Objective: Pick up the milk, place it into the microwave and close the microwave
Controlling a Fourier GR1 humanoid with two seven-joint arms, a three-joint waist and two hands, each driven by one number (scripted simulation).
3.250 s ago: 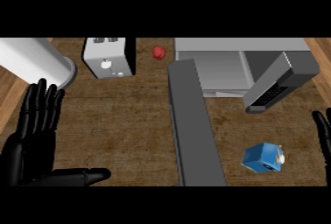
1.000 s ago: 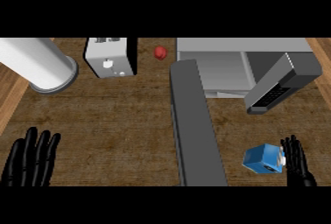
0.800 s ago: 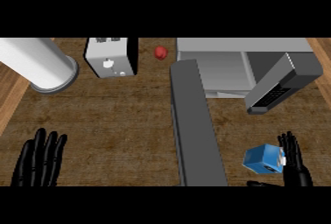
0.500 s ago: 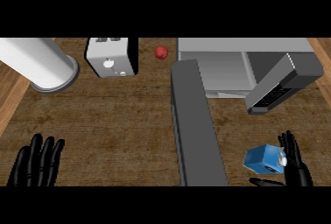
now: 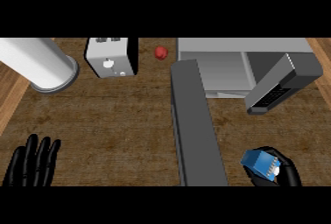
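So the right hand [image 5: 282, 171] has its fingers curled round the blue milk carton [image 5: 260, 163] low on the counter [image 5: 116, 113]; carrying it into the open microwave [image 5: 226, 65] and shutting the door [image 5: 197, 127] remain, left hand [image 5: 32, 162] resting, fingers straight

Milk [image 5: 260, 162]: small blue carton, tilted, at near right of counter. Microwave [image 5: 242, 65]: grey, at far right, door [image 5: 197, 127] open, swung out toward the near edge.
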